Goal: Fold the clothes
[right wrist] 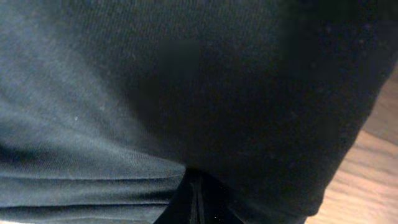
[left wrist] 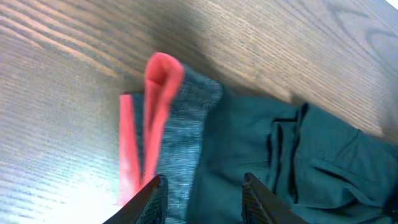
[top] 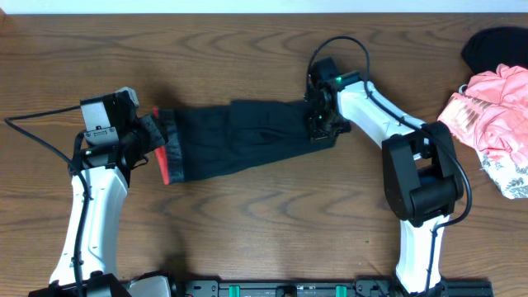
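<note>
The leggings (top: 239, 136) are matt black knit cloth, the waistband (left wrist: 186, 140) speckled grey with a coral edge. The table (top: 247, 49) is grained brown wood with a slight sheen. At three o'clock, crinkled pink cloth (top: 495, 115).

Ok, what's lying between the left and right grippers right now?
The leggings, in the overhead view: their coral-edged waistband sits at the left gripper, and black fabric runs unbroken to the right gripper, shut on the far end.

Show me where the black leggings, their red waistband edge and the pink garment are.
black leggings (top: 239, 136), overhead view, middle of the black fabric
red waistband edge (left wrist: 163, 78), left wrist view, on the curled-up fold
pink garment (top: 495, 115), overhead view, its middle
</note>
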Controlling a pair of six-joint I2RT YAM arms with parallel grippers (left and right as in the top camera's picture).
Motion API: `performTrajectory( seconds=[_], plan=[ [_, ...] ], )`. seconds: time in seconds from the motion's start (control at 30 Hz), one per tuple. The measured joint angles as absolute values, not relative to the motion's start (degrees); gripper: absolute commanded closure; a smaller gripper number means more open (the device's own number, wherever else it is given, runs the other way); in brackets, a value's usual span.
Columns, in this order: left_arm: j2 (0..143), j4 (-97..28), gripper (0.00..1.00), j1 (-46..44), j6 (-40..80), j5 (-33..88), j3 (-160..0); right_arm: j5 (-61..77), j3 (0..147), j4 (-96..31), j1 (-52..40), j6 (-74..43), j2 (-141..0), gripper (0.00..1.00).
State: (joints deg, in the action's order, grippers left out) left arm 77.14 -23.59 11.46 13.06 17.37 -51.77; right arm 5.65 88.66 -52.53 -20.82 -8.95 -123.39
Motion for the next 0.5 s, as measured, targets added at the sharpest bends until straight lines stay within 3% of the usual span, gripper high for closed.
performTrajectory(
  seconds=[0.3,0.5],
  plan=[
    [80.6,-28.1,0.59,11.5,13.2,15.7,-51.8,3.3,88.8,-54.4,-18.2,-9.0,-123.4,0.99],
    [88.6,-30.6,0.59,11.5,14.4,21.2,-51.8,3.0,88.8,-54.5,-18.2,-9.0,-123.4,0.99]
  ],
)
